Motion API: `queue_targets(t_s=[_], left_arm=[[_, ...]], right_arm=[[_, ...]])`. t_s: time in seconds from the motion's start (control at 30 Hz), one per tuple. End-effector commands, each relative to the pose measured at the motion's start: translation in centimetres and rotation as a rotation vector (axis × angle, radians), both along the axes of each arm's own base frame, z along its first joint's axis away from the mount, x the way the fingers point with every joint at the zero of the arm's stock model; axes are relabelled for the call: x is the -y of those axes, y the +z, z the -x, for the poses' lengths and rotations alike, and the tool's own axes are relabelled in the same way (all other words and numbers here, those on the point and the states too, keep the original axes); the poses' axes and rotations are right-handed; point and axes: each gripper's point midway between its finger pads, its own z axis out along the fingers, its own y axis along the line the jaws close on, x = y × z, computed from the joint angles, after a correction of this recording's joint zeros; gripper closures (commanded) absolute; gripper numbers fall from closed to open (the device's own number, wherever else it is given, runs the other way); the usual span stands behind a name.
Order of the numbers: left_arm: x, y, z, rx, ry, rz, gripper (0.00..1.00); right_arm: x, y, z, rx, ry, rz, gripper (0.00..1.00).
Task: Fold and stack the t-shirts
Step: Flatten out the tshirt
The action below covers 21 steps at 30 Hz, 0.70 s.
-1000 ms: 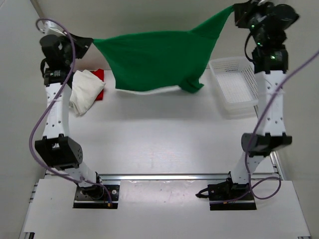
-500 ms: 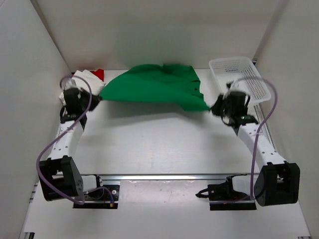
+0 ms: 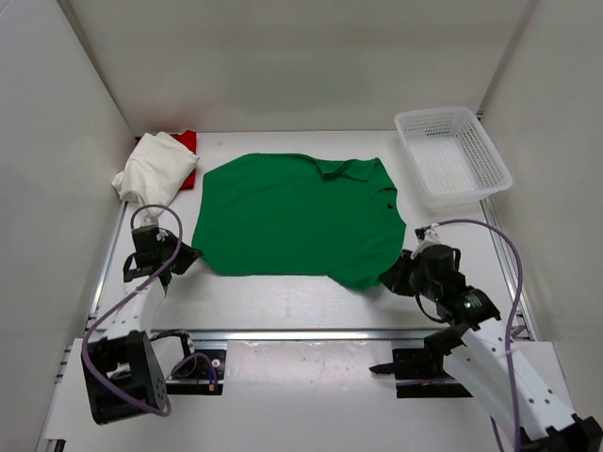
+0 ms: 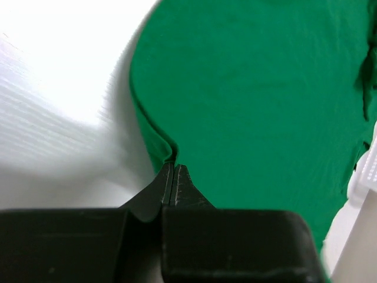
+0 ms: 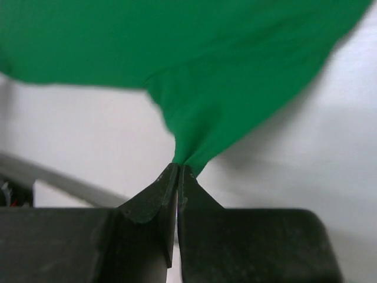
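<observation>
The green t-shirt (image 3: 292, 221) lies spread flat in the middle of the table. My left gripper (image 3: 192, 257) is shut on its near left corner, seen pinched in the left wrist view (image 4: 174, 164). My right gripper (image 3: 386, 280) is shut on its near right corner, where the green cloth (image 5: 235, 88) gathers into the tips (image 5: 177, 167). The white t-shirt (image 3: 155, 169) lies bunched at the far left, on top of the red t-shirt (image 3: 187, 143), of which only an edge shows.
A white mesh basket (image 3: 452, 155) stands at the far right; its rim also shows at the right edge of the left wrist view (image 4: 366, 171). White walls close in the table on the left, back and right.
Both arms have come down and back toward the near edge with the green t-shirt. It hung stretched in the air a second ago; now it lies flat on the table.
</observation>
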Motion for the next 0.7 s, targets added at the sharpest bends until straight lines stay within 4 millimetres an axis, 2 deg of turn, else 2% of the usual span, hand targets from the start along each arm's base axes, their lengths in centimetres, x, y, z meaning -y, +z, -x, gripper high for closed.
queue_targets(t_s=[0.0,0.1,0.2,0.23,0.27,0.3,0.37,0.4,0.43,0.47,0.5,0.57,0.6,0.63,0.67], left_arm=[[0.1,2.3,0.7,0.051,-0.066,-0.092,1.00],[0.2,2.5,0.8,0.064,-0.074,-0.116,1.00],[0.9,2.5,-0.2,0.073,-0.070,-0.061,1.00],[0.9,2.6,-0.6,0.082,-0.068,-0.049,1.00],[1.2,2.5,-0.8,0.080,-0.071,-0.029,1.00],[1.3,2.3,-0.8,0.071,-0.076,-0.017,1.00],[1.3,3.5,-1.4,0.103,-0.079,-0.018,1.00],[1.5,5.3,-2.2,0.144,-0.089,-0.042,1.00],[1.7,6.5,-2.9,0.168,-0.092,-0.040,1.00],[2.7,10.1,-4.2,0.243,-0.121,-0.023,1.00],[4.1,14.1,-5.5,0.327,-0.155,-0.005,1.00],[6.1,23.7,-7.3,0.527,-0.195,0.006,1.00],[7.6,25.6,-7.1,0.557,-0.232,0.020,1.00],[8.0,30.5,-7.1,0.653,-0.246,0.021,1.00],[7.4,32.1,-7.2,0.673,-0.237,0.022,1.00]], right_arm=[[-0.6,-0.2,3.3,-0.086,-0.064,-0.037,1.00],[-0.4,-0.3,3.7,-0.068,-0.085,0.003,1.00],[-0.4,-0.7,1.9,-0.069,-0.069,0.043,1.00],[0.3,-0.7,0.7,-0.050,-0.083,0.046,1.00],[0.0,-0.4,-0.2,-0.053,-0.069,-0.006,1.00],[0.6,-0.2,-0.8,-0.037,-0.066,-0.001,1.00],[2.2,1.2,-2.3,0.018,-0.091,-0.023,1.00],[2.7,3.4,-3.2,0.068,-0.104,-0.018,1.00],[3.7,6.6,-4.3,0.154,-0.119,0.002,1.00],[4.2,10.4,-5.2,0.231,-0.115,0.017,1.00],[4.3,12.0,-5.8,0.251,-0.115,0.024,1.00],[4.1,20.9,-7.2,0.421,-0.112,0.059,1.00],[4.0,22.7,-7.0,0.452,-0.120,0.096,1.00],[3.9,27.4,-7.1,0.549,-0.134,0.099,1.00],[4.1,32.6,-6.0,0.656,-0.167,0.121,1.00]])
